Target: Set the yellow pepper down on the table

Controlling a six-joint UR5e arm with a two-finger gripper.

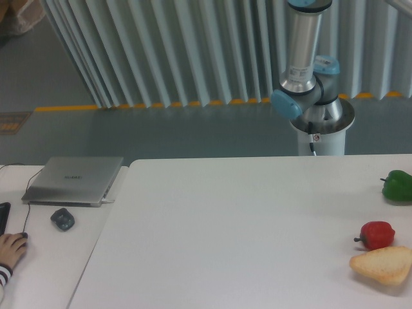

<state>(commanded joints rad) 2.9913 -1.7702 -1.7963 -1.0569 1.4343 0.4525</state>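
White table [244, 225], yellow pepper unseen

**Grey floor and ribbed white wall behind the work area**

A wall of vertical white corrugated panels [193, 45] runs across the back under soft, even light. Below it lies a smooth grey-green floor [161, 132], crossed by a yellow-orange painted line [129, 105] along the base of the wall. A brown patch [11, 122] marks the floor at far left.

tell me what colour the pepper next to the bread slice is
Red. The pepper sits just up and left of the bread slice, clearest in the fixed camera view.
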